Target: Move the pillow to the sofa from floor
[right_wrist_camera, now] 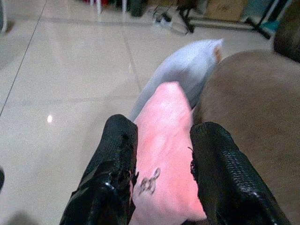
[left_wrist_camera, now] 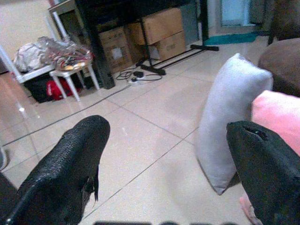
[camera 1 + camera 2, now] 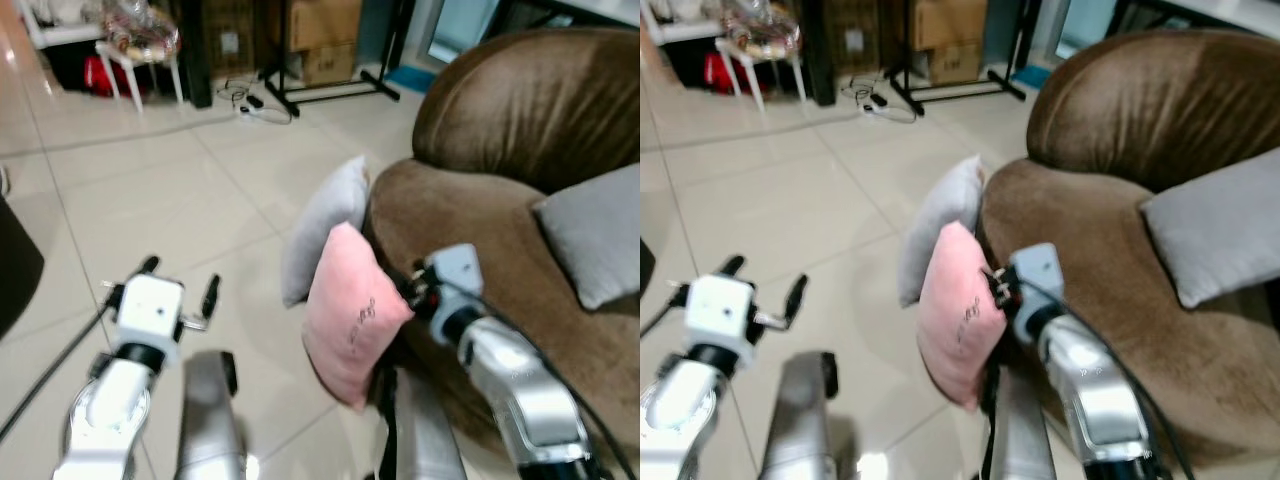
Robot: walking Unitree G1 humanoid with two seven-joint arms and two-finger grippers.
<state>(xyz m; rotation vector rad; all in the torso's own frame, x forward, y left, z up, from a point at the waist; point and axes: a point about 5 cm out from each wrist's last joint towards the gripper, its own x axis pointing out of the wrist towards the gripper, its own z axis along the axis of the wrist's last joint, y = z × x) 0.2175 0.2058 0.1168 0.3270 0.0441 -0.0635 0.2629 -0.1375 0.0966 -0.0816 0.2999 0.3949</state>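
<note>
A pink pillow (image 3: 350, 315) stands on edge on the tiled floor, leaning against the front of the brown sofa (image 3: 470, 210). Behind it a grey pillow (image 3: 322, 228) leans on the sofa too. My right gripper (image 1: 164, 136) has its two black fingers on either side of the pink pillow's upper edge and is shut on it. Whether the pillow's bottom corner still touches the floor is unclear. My left gripper (image 3: 180, 282) hangs open over bare floor to the left of both pillows, with nothing between its fingers (image 2: 70, 159).
Another grey pillow (image 3: 595, 232) lies on the sofa seat at the right. At the back stand a white stool (image 3: 140, 62) with clutter, cardboard boxes (image 3: 325, 40), a black stand base (image 3: 330, 92) and cables (image 3: 255, 102). A dark object (image 3: 15, 272) is at the left edge.
</note>
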